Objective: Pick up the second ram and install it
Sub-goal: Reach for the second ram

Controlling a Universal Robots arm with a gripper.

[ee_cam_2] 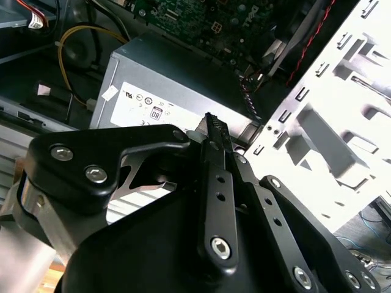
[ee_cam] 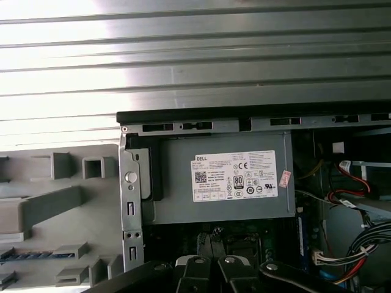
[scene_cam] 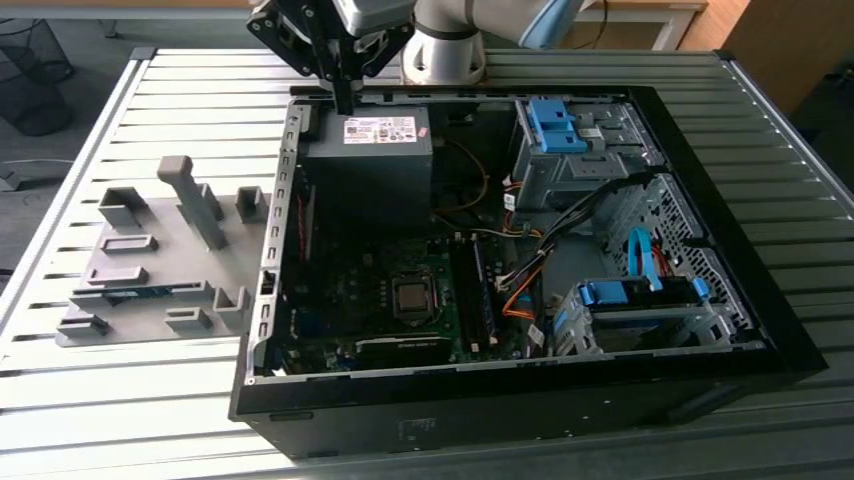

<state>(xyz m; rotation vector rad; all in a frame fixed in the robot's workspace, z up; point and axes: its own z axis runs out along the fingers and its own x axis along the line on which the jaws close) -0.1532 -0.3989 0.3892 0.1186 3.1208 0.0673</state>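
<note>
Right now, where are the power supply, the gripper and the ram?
power supply (scene_cam: 367, 175): exterior view, its dark face below the label.
gripper (scene_cam: 344, 104): exterior view, its lower tip.
ram (scene_cam: 138, 292): exterior view, middle of the green strip in the grey holder (scene_cam: 174, 262).

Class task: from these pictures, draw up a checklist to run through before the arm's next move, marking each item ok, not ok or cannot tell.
1. Gripper empty: ok, it is shut with nothing in it.
2. Second ram located: ok, it is a thin strip lying in the grey holder tray.
3. Gripper at the second ram: not ok, it hangs by the power supply, apart from the tray.
4. Motherboard reachable: ok, the case side is off.
5. Free memory slot: cannot tell, the slots look dark.
</note>
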